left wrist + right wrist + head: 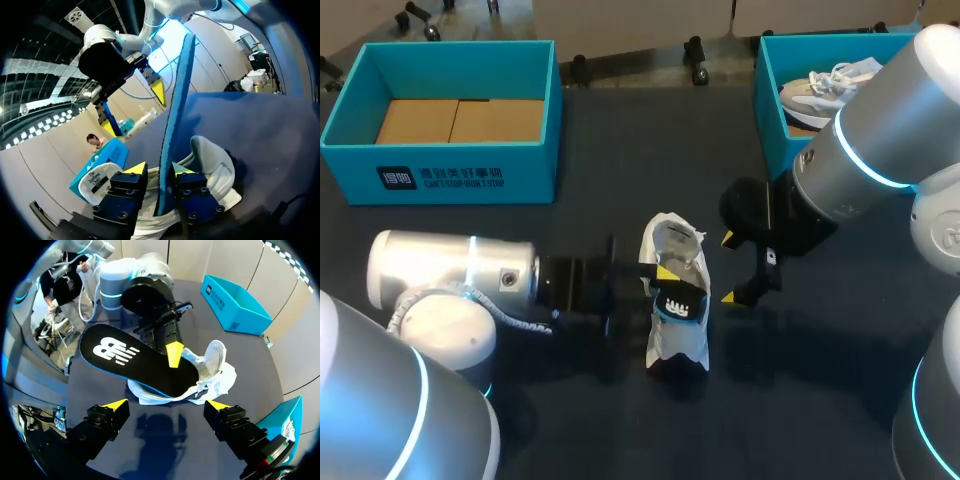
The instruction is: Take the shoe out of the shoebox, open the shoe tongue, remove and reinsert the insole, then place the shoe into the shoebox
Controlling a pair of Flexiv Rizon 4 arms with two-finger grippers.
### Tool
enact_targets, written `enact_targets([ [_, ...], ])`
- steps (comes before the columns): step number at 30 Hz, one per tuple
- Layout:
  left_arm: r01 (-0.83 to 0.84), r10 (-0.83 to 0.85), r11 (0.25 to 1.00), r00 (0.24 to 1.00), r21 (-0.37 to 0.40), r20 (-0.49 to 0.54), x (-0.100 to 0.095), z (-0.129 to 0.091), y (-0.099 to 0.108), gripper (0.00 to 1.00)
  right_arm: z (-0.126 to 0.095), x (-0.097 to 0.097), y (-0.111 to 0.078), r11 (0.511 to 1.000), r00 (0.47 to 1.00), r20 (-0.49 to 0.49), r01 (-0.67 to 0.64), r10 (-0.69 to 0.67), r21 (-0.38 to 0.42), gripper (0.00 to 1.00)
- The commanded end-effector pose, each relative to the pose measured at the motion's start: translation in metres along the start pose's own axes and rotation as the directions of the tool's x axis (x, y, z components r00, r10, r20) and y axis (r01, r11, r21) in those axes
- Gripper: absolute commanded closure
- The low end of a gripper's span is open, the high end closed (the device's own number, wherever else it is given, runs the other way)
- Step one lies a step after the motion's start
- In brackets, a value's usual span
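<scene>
Insole [176, 115] gripped in left pincer [158, 169], above shoe [215, 165]; right pincer [729, 268] spread nearby.

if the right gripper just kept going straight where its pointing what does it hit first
Most likely the insole, which the left gripper holds over the shoe, straight ahead of the open right gripper. Depth is unclear, so the shoe could come first.

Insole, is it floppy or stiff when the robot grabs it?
Probably springy rather than floppy: the insole is thin, yet it sticks out from the left fingers with only a slight curve. Likely light, since a small pinch holds it.
</scene>
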State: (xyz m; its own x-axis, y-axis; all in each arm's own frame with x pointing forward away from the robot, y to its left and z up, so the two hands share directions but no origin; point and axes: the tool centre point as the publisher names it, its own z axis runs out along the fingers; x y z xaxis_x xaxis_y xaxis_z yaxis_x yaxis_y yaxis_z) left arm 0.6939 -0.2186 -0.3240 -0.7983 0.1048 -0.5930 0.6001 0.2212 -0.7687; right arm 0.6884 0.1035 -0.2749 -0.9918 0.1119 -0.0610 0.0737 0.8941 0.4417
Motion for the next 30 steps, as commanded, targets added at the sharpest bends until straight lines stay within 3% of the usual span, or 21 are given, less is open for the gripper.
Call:
enact_targets([
  [1,-0.008,0.007,1.000,1.000,-0.002,-0.026,0.008,-0.003,-0.002,0.89,0.001,0.001,0.000,1.000,1.000,0.002,0.001,-0.001,-0.001,0.00],
  [2,-0.008,0.008,1.000,1.000,-0.004,-0.030,0.010,-0.002,-0.001,0.98,0.001,0.001,0.000,1.000,1.000,0.002,0.001,-0.001,-0.001,0.00],
  [3,-0.007,0.007,1.000,0.999,-0.009,-0.038,0.011,-0.001,-0.001,1.00,0.001,0.001,0.000,1.000,1.000,0.002,0.001,-0.001,-0.001,0.00],
  [20,-0.066,0.064,0.995,0.997,-0.078,-0.036,0.009,0.016,0.023,1.00,0.001,0.001,0.000,1.000,1.000,0.002,0.001,-0.001,-0.001,0.00],
  [28,-0.065,0.063,0.992,0.998,-0.106,-0.025,0.004,0.011,0.030,1.00,0.001,0.001,0.000,1.000,1.000,0.002,0.001,-0.001,-0.001,0.00],
  [29,-0.062,0.060,0.992,0.998,-0.107,-0.024,0.004,0.010,0.029,0.90,0.001,0.001,0.000,1.000,1.000,0.002,0.001,-0.001,-0.001,0.00],
  [30,-0.060,0.058,0.993,0.998,-0.103,-0.022,0.004,0.008,0.027,0.60,0.001,0.001,0.000,1.000,1.000,0.002,0.001,-0.001,-0.001,0.00],
])
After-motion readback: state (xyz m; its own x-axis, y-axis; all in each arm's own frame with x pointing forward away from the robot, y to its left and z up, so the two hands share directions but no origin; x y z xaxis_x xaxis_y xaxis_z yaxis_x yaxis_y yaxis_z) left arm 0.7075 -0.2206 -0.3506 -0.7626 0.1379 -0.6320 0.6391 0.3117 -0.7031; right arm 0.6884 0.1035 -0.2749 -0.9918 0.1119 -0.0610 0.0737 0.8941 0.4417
